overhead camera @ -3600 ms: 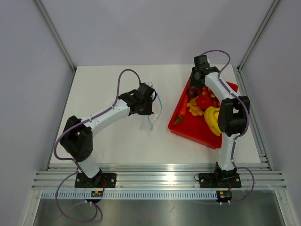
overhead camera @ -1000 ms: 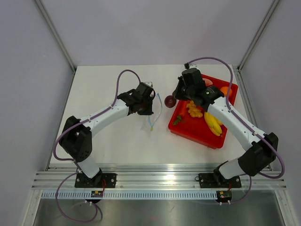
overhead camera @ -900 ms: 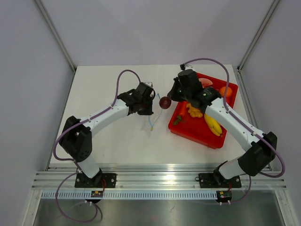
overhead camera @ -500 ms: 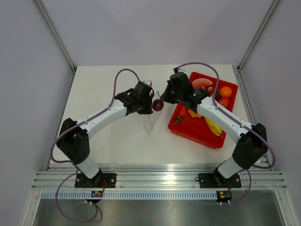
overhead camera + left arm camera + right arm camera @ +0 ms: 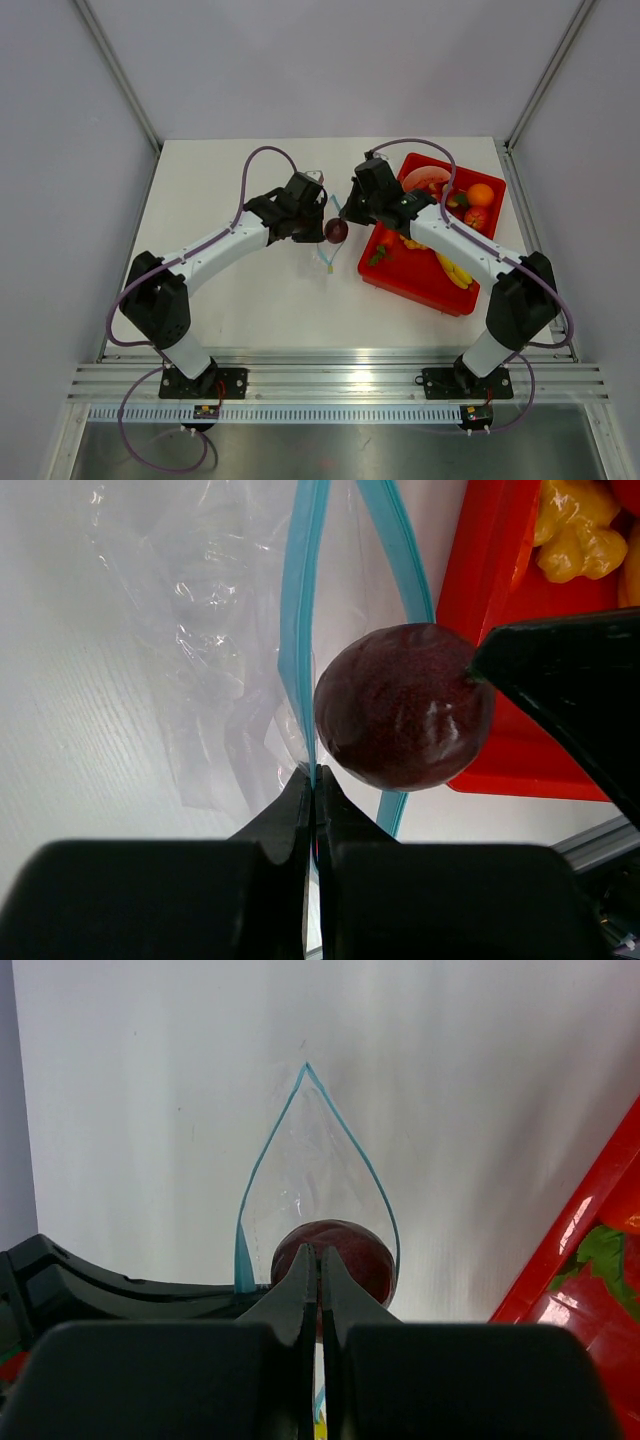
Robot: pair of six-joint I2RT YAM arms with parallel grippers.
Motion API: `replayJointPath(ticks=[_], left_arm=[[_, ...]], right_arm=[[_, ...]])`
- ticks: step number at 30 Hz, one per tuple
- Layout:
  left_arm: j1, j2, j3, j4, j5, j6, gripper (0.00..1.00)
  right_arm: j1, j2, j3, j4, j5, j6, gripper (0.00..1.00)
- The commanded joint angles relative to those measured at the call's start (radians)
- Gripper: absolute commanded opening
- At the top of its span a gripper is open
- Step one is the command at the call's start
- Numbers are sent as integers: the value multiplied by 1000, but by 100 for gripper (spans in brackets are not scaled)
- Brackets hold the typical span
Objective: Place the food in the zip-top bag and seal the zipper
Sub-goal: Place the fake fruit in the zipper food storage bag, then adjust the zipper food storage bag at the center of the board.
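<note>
The dark purple fruit (image 5: pixel 336 231) hangs at my right gripper (image 5: pixel 345 218), whose jaws are closed on its top. In the right wrist view the gripper (image 5: pixel 320 1252) holds the fruit (image 5: pixel 350 1250) at the open, teardrop-shaped mouth of the clear zip-top bag (image 5: pixel 310 1165). My left gripper (image 5: pixel 320 224) is shut on one side of the blue zipper (image 5: pixel 298 630); its tips (image 5: pixel 313 775) pinch the strip just left of the fruit (image 5: pixel 403 706). The zipper's other side (image 5: pixel 400 550) bows away behind the fruit. A small red fruit (image 5: pixel 477 217) lies in the tray.
The red tray (image 5: pixel 420 283) sits right of the bag and holds a yellow banana (image 5: pixel 452 268), an orange fruit (image 5: pixel 481 194), a watermelon slice (image 5: pixel 425 180) and a yellow lumpy piece (image 5: pixel 575 530). The tray's edge (image 5: pixel 495 630) is close behind the purple fruit.
My right arm has lifted the purple fruit out of the tray and carried it left to the bag's mouth. My left gripper has kept its hold on the zipper.
</note>
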Motion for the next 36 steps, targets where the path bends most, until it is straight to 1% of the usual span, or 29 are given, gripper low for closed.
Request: replayJointPath(ticks=[1, 3, 4, 12, 13, 14, 15, 16, 18, 19, 20, 23, 26, 32, 33, 36], left_arm=[[4, -55, 7, 46, 23, 2, 0], [6, -57, 4, 57, 23, 0, 0], [6, -58, 2, 60, 50, 0, 0], [4, -72, -18, 100, 109, 0, 0], [7, -75, -24, 109, 115, -1, 0], [9, -77, -25, 109, 123, -3, 0], [12, -77, -28, 109, 124, -4, 0], [13, -77, -33, 109, 124, -6, 0], [21, -78, -39, 123, 140, -15, 0], [23, -77, -42, 131, 155, -18, 0], [24, -77, -42, 131, 155, -21, 0], [27, -80, -28, 126, 155, -23, 0], [30, -78, -21, 122, 155, -20, 0], [41, -80, -22, 112, 155, -12, 0], [43, -80, -24, 114, 158, -12, 0], [46, -86, -31, 116, 160, -9, 0]], right_arm=[[6, 24, -6, 34, 13, 16, 0], [6, 37, -6, 32, 12, 16, 0], [8, 44, -4, 29, 10, 19, 0], [25, 79, 0, 35, -7, 24, 0], [25, 79, -3, 35, -14, 18, 2], [25, 82, 0, 37, -26, 13, 8], [23, 84, 9, 25, -49, -10, 17], [25, 85, 23, -22, -50, -18, 30], [25, 68, 39, -41, -40, -36, 33], [26, 36, 25, -41, -30, -39, 40], [25, 24, 19, -43, -17, -44, 43], [25, -13, 15, -90, 71, -64, 44], [23, -45, -1, -124, 113, -59, 47], [23, -156, -122, -52, 150, -7, 49], [23, -162, -136, -28, 145, -1, 49], [22, -134, -135, -46, 121, 2, 49]])
